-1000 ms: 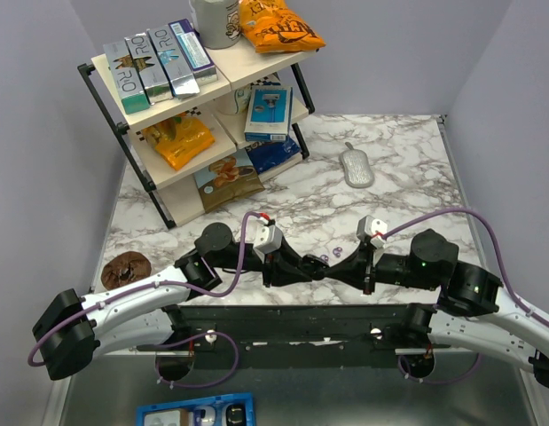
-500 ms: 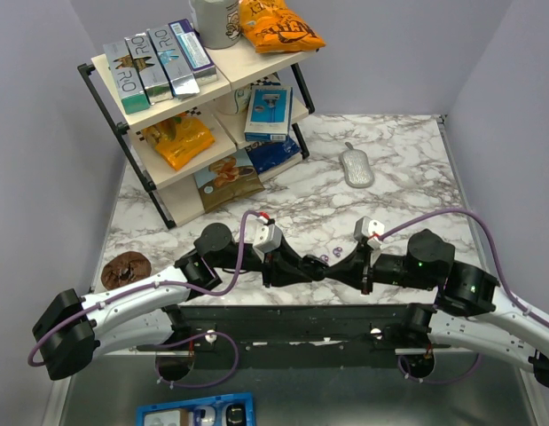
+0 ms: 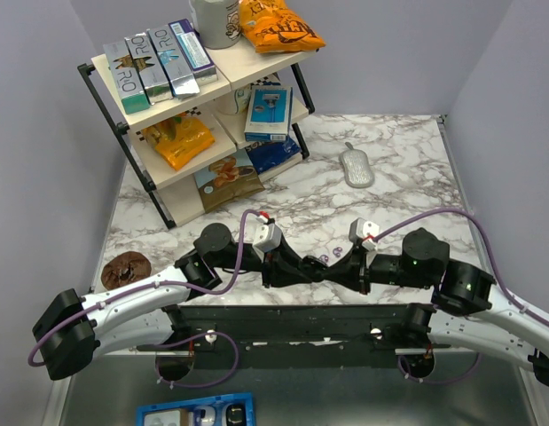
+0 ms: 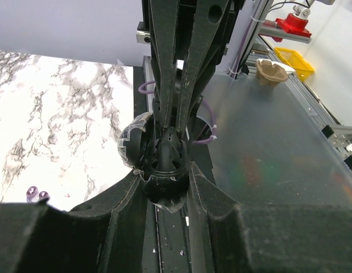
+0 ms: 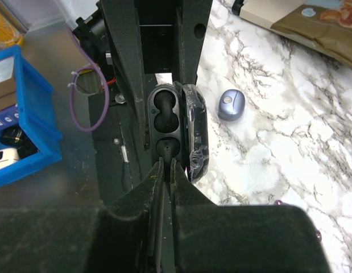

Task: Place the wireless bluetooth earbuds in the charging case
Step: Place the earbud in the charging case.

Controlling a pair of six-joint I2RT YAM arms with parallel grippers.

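earbuds, tiny translucent purple, lower left of left wrist view
likely light, slippery: pinch gently. left claw grips glossy black oval shell; right claw nearly closed, hold unclear.

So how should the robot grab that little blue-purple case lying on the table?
Probably from straight above, pinching the lavender-blue case across its narrower width, on its two long sides. It lies flat and looks closed on the marble table, rounded like a pebble with no handle, and the bare marble around it leaves room to close in.

A robot lab booth: plain lavender walls, marble-print table, staged snack rack.
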